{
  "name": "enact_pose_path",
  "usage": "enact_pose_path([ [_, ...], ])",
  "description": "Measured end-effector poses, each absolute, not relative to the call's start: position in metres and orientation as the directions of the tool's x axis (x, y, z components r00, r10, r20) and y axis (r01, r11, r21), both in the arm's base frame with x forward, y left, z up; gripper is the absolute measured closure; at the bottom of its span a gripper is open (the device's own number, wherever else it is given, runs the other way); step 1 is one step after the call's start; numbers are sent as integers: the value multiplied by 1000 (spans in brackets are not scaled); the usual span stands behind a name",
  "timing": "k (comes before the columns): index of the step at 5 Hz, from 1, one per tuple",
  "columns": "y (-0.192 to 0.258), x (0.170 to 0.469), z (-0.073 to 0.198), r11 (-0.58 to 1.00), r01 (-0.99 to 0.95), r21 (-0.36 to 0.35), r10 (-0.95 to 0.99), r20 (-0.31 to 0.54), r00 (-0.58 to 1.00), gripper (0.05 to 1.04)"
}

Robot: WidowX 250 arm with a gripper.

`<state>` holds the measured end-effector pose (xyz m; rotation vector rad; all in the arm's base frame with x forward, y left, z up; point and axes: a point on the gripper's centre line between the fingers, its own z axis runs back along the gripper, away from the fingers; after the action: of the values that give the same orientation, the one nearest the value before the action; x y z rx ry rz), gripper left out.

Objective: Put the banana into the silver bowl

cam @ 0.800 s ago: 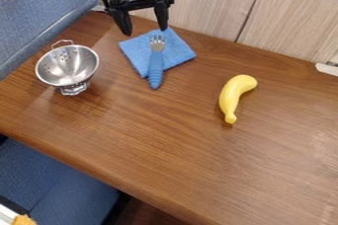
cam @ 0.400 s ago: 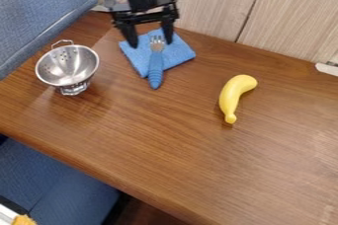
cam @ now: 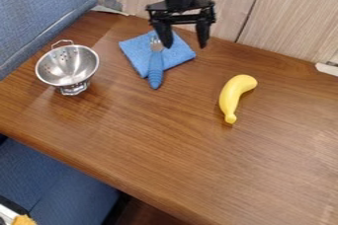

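1. Nearest, in the lower left corner, a small orange-yellow object [cam: 23,220] shows in part, by the blue fabric seat [cam: 59,179] below the table.
2. The brown wood-grain table [cam: 151,145] runs at a slant across the view, its rounded front edge towards the camera.
3. On it, right of the middle, lies the curved yellow banana [cam: 231,95] — its narrow stem end towards the camera, well apart from the bowl.
4. Near the table's left side, the silver metal bowl [cam: 68,66], pierced with small holes like a colander, stands upright on its foot, a wire handle at its far rim.
5. Farther back, a fork with a ribbed blue handle [cam: 155,68] lies over a folded blue cloth [cam: 177,56], metal tines pointing away and handle end past the cloth's near edge.
6. Above the cloth's far side hangs the black two-finger gripper [cam: 185,46], fingers spread wide with nothing between them — one over the cloth, the other beyond its right side.
7. Farthest back rises the pale wood-grain wall [cam: 290,17].
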<state>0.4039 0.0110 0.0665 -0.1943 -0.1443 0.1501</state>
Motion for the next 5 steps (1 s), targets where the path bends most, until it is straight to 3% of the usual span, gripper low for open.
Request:
enact_pose_path([
  [3,-67,399,47,975,125,-181,-103,127,987,83],
  [5,-63,396,18,987,99,-125,-89,83,993,83],
])
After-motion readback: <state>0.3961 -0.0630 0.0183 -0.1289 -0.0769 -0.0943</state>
